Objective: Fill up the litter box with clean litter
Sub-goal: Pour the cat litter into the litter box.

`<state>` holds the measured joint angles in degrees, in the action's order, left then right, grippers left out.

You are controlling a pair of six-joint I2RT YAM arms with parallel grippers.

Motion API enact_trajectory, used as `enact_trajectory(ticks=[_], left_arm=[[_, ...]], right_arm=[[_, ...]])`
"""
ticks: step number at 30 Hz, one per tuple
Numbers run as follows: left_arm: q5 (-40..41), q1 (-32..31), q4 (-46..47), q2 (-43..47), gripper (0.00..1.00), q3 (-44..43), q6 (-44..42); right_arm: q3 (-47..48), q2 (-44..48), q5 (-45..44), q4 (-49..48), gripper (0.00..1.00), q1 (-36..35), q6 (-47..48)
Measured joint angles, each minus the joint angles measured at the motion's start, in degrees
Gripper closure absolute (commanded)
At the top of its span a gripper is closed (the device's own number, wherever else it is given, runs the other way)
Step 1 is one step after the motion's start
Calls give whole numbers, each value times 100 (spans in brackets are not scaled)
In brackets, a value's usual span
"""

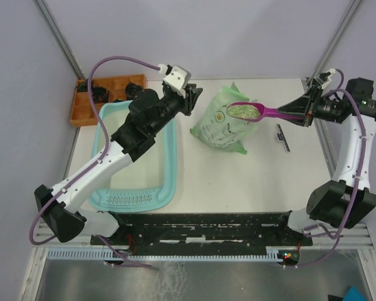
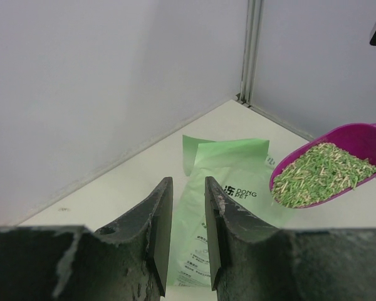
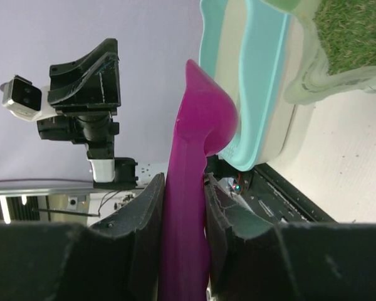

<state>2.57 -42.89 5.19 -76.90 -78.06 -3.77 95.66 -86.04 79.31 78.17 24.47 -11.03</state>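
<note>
1. The right tool (image 3: pixel 185 188) is clamped on the handle of the magenta scoop (image 1: pixel 274 113), at the right of the top view.
2. The scoop's bowl holds pale green litter (image 1: pixel 244 111) and is raised over the green bag (image 1: pixel 220 130) at centre.
3. The left tool (image 2: pixel 188 188) has its fingers slightly apart and grips nothing, just left of the bag's top.
4. The litter box (image 1: pixel 128 199) sits on the table (image 1: pixel 263 182) at left, under the left arm.

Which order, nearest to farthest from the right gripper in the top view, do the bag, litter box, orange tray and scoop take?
1. Scoop: handle clamped in the jaws of the right gripper.
2. Bag: mid-table, left of that gripper.
3. Litter box: left side of the table.
4. Orange tray: far left corner.
</note>
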Motion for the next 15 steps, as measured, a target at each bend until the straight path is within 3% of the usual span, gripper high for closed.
enact_trajectory(ticks=[3, 6, 8, 15], left_arm=[[74, 0, -83, 103, 66, -9, 7], [188, 0, -175, 195, 66, -48, 11], [264, 0, -273, 221, 67, -122, 11], [595, 0, -586, 282, 67, -376, 11]], right_arm=[[-555, 409, -138, -1659, 98, -319, -1561], [-1617, 946, -302, -4422, 98, -651, -3895], [-1834, 929, -358, -5617, 98, -892, -4966], [-1661, 566, -726, -6964, 98, -1582, -6122]])
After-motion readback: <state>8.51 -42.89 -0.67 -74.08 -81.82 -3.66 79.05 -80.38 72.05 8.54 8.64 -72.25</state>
